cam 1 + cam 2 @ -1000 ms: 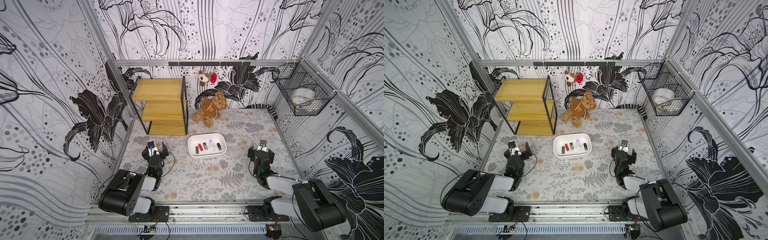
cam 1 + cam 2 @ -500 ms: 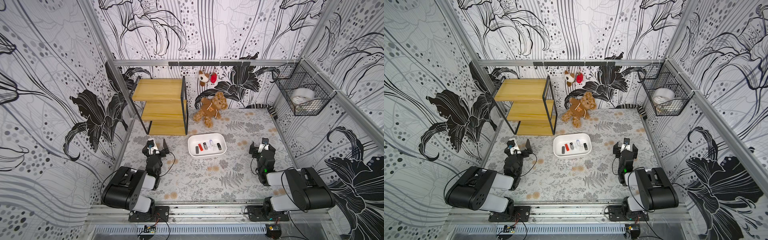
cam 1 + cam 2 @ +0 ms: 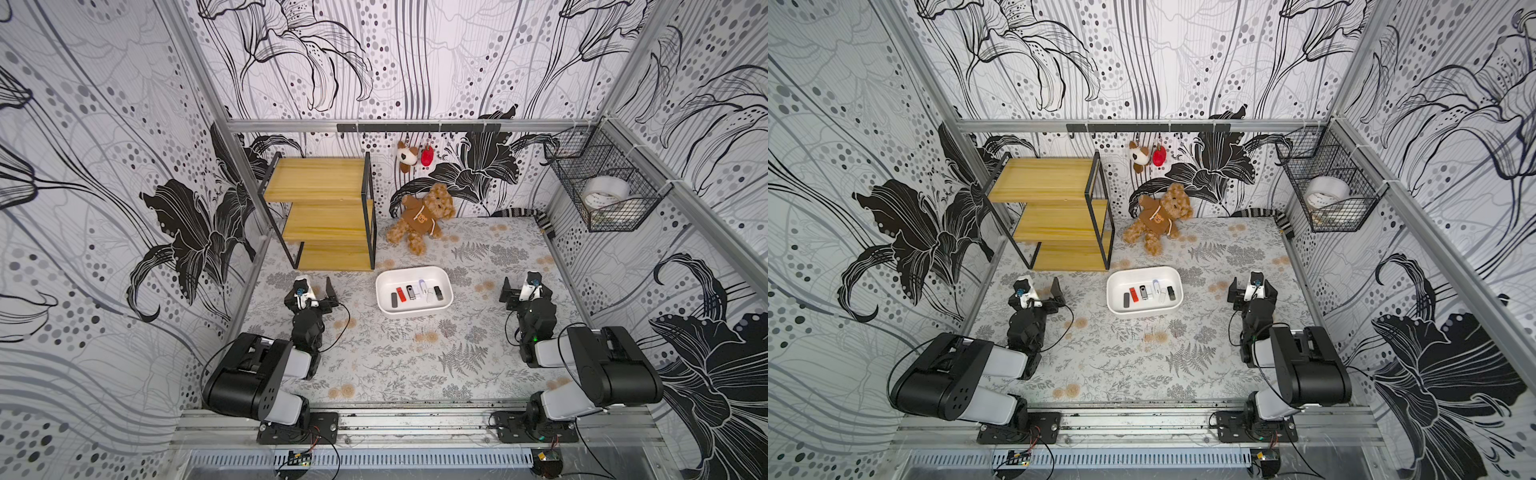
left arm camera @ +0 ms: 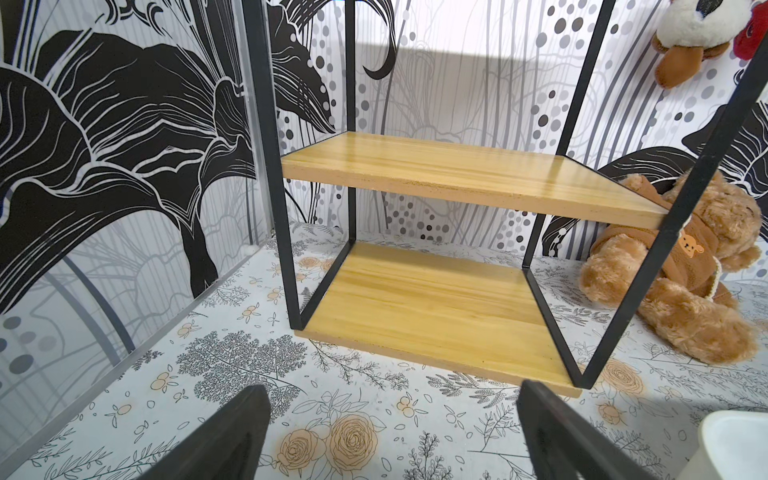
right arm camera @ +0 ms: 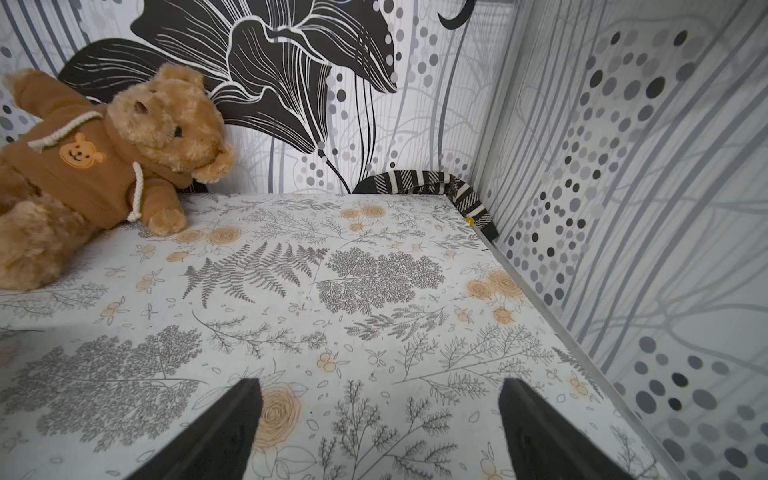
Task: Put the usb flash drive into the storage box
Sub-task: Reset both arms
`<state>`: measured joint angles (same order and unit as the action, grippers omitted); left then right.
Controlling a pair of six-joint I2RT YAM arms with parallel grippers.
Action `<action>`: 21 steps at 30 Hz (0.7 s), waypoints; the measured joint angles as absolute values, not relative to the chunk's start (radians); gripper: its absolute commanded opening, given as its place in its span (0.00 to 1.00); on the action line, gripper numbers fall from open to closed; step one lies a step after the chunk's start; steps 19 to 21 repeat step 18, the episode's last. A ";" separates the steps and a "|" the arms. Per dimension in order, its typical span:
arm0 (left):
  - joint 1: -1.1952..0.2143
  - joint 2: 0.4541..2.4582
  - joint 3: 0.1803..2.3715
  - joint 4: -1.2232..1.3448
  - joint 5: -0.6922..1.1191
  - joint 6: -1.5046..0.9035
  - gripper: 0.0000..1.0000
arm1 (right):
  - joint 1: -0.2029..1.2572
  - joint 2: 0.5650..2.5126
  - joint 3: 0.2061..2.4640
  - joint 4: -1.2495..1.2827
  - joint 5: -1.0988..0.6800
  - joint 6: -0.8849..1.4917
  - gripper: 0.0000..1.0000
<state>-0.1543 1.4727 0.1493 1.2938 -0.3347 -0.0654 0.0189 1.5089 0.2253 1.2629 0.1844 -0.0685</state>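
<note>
A shallow white storage box (image 3: 415, 313) sits near the middle of a table (image 3: 374, 357) covered in a pale floral print, and it appears in both top views. Inside it, six small usb flash drives (image 3: 410, 292) lie side by side in a loose row. From left to right they are a black one, a red drive (image 3: 400, 294), a black and silver one, two pale ones that nearly blend into the white floor of the box, and another black one.

A black wire basket (image 3: 623, 223) hangs on the right wall, well apart from the box, and holds a roll of white tape (image 3: 604, 192). A wooden shelf (image 3: 324, 208) with three tiers and a black frame stands at the back left. A brown teddy bear (image 3: 422, 222) slumps against the back wall just beside it.

Both arms are folded low, with their bulky black elbows near the front rail and their wrists stretched forward just above the table. The left gripper (image 4: 392, 388) is to the left of the box, near it but not touching, and faces the shelf. Its black fingers (image 4: 241, 428) are spread wide with only the table between them. The right gripper (image 5: 380, 384) is well to the right of the box, close to the right wall, and faces the back corner. Its jaws are also spread wide and hold nothing
</note>
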 measured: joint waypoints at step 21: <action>-0.154 1.473 0.149 1.294 -0.335 -0.065 0.98 | 0.019 1.508 0.225 1.203 0.149 -0.065 0.95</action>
